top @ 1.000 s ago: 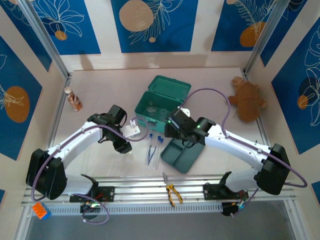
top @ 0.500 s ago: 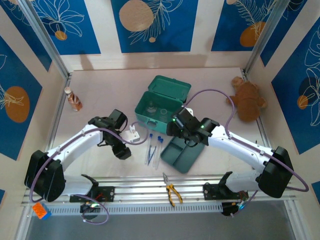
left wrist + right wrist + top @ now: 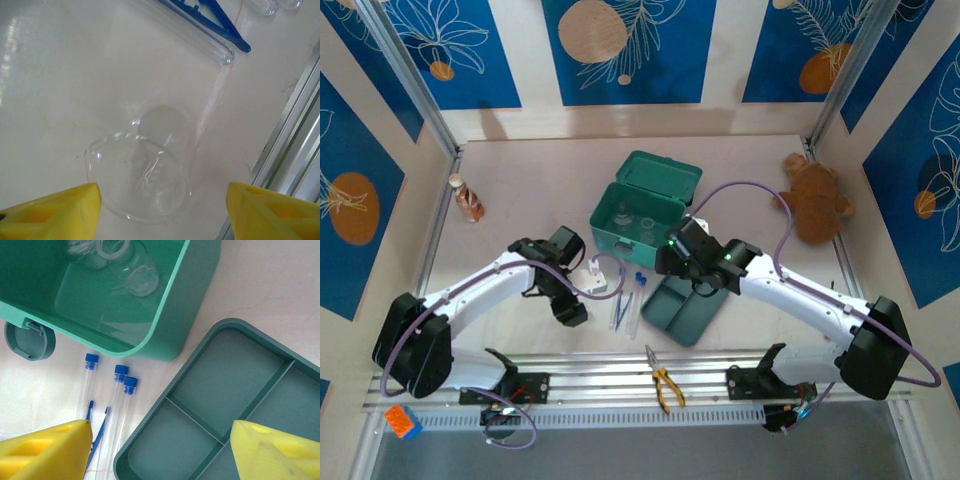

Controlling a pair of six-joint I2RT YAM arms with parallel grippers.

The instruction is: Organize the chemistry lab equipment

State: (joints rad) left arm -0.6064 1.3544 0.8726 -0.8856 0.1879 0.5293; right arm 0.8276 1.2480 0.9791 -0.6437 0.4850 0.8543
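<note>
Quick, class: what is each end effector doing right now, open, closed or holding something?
Left end effector: open, above a clear beaker, not gripping it.
Right end effector: open, holding nothing.

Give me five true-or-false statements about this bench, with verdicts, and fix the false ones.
1. Flasks sit in the box. True.
2. The tray compartments in view hold nothing. True.
3. The tubes are inside the box. False: they lie on the table beside it.
4. The left gripper is shut on a beaker. False: it is open, over a beaker standing on the table.
5. The pliers lie in the tray. False: they rest on the rail at the near edge.
</note>
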